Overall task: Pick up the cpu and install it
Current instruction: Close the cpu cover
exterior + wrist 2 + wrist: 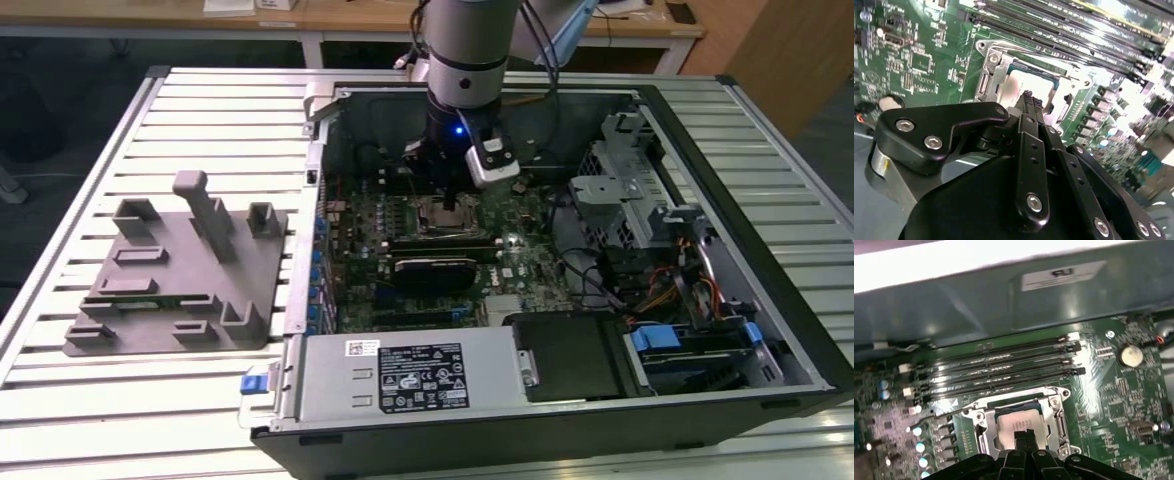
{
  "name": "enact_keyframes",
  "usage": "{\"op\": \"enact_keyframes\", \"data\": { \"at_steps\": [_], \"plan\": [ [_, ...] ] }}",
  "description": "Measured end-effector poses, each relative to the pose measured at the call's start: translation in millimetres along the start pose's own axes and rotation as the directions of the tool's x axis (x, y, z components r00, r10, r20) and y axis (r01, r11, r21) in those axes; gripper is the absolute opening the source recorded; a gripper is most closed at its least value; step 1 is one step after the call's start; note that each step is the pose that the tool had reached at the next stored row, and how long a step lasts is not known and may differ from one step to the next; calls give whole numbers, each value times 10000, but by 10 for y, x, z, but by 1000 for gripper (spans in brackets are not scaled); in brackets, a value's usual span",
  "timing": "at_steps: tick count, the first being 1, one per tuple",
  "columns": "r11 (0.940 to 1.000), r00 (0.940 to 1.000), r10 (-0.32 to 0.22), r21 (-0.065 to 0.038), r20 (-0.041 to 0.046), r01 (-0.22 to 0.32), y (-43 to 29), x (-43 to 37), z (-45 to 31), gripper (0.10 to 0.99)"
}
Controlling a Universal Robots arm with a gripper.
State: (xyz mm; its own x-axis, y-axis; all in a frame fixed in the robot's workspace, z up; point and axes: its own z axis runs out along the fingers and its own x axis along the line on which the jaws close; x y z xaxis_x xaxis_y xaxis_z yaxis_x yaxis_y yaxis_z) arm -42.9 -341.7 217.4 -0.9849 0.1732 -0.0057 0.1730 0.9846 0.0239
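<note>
Cpu (pixel 1015 421) in motherboard socket; pincer (pixel 1024 436) directly over it.
In both wrist views the silver-topped cpu lies flat within the metal socket frame (pixel 1060 422), beside the memory slots (pixel 1004 365); pincer fingertips pressed together, pinching nothing; contact with the cpu cannot be told.

Silver-grey cpu (pixel 1020 421), green motherboard (pixel 1104 390), black claw (pixel 1024 434), grey fixture tray (pixel 147 300), pale ribbed table (pixel 134 425)

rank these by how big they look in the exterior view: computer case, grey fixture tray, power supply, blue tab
1. computer case
2. grey fixture tray
3. power supply
4. blue tab
The tray clearly covers more of the picture than the power supply, so there are no close calls.
</note>
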Motion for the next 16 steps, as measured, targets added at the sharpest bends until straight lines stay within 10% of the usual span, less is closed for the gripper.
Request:
{"op": "enact_keyframes", "data": {
  "at_steps": [16],
  "plan": [
    [9794, 9795, -2015, 116, -41, 2016, -1, 2, 12, 106]
  ]
}}
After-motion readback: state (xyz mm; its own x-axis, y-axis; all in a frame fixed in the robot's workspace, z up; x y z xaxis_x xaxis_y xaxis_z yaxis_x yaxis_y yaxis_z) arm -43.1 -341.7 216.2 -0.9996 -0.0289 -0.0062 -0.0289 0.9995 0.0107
